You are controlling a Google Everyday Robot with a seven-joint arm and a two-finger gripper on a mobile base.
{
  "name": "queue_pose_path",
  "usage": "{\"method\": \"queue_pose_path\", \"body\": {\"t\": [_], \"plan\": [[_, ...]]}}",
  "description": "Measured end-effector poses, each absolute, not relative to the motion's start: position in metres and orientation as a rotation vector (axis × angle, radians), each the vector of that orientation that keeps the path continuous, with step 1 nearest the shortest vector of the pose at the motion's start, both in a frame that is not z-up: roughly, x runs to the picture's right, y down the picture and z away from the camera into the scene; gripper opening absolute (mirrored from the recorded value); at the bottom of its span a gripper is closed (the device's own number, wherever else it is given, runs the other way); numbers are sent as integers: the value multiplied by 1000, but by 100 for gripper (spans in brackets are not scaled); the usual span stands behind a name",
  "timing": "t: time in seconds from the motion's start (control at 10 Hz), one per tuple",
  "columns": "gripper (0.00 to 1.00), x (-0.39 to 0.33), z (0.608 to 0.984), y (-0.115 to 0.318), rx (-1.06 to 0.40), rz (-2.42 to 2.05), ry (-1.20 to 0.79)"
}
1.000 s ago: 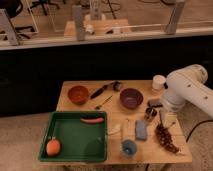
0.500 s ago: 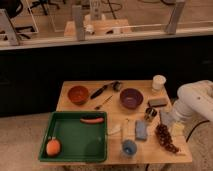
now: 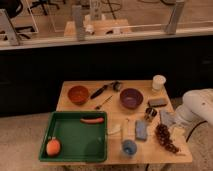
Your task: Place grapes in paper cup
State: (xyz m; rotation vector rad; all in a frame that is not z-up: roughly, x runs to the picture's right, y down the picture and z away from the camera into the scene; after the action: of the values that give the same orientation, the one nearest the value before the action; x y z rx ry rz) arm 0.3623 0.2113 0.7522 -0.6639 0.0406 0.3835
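The grapes (image 3: pixel 165 138), a long bunch of dark reddish-brown berries, lie on the wooden table near its front right corner. The paper cup (image 3: pixel 158 82), small and white, stands upright at the table's back right corner, well apart from the grapes. My white arm (image 3: pixel 199 107) comes in from the right edge. My gripper (image 3: pixel 168 120) hangs low over the table just behind the far end of the grapes. I cannot tell whether it touches them.
A purple bowl (image 3: pixel 131 98), an orange bowl (image 3: pixel 78 94), a black brush (image 3: pixel 102 91) and a dark flat block (image 3: pixel 157 102) sit at the back. A blue cup (image 3: pixel 129 147) and blue sponge (image 3: pixel 141 130) are at the front. A green tray (image 3: pixel 65 131) holds a sausage (image 3: pixel 92 120) and an orange (image 3: pixel 53 147).
My arm has swung away to the right and lower, uncovering the paper cup and the back right of the table. The grapes have not moved.
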Motion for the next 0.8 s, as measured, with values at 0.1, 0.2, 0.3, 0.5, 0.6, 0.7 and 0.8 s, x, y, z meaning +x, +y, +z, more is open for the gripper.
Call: {"method": "queue_pose_path", "body": {"t": [0.1,0.2,0.3,0.5,0.6,0.7,0.8], "plan": [[80,361,759,219,-682,414,30],[80,359,763,226,-693,431,20],[80,358,767,232,-699,445,8],[80,351,772,240,-694,442,-28],[80,348,775,245,-698,440,-42],[80,346,777,248,-702,444,-49],[80,343,782,253,-708,465,-53]]}}
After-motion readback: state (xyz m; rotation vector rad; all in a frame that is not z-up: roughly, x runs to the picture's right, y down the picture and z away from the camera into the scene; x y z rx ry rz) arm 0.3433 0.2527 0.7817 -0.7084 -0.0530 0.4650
